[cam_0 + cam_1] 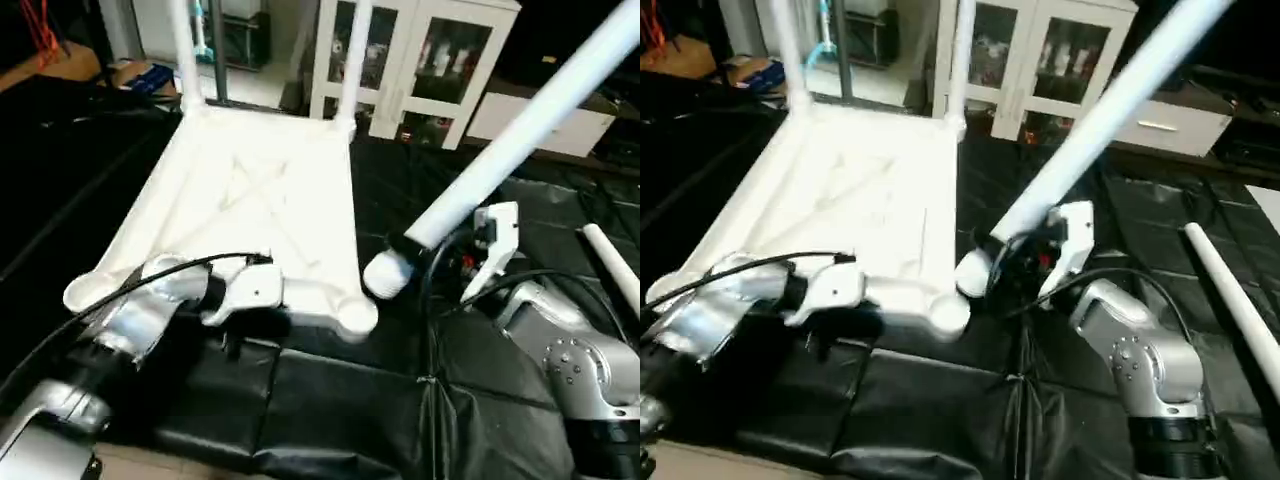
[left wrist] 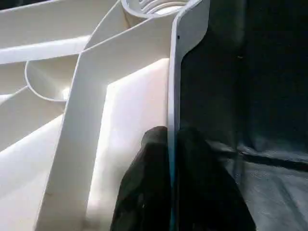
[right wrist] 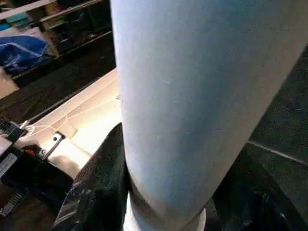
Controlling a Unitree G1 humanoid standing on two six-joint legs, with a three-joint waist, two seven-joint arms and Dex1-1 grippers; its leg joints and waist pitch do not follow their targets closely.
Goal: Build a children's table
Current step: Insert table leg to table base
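While the left gripper (image 2: pixel 172 159) pinches the rim of the upturned white square plastic tabletop (image 1: pixel 250 200) on black cloth, the right gripper (image 3: pixel 168 192), clamped on a long white tapered leg (image 1: pixel 520 130), must seat it in the near corner socket (image 1: pixel 355 315).

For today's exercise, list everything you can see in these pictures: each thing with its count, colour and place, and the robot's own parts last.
Table top: one, white, upside down on the black cloth, ribs up.
Fitted legs: two, white, standing upright in the far corner sockets.
Held leg: one, white, slanting, thick end near the near right socket.
Spare leg: one, white, lying on the cloth at right.
Cloth: one, black, under everything.
Cabinet: one, white, glass doors, behind.
Left gripper: pinching the top's near rim.
Right gripper: around the held leg.
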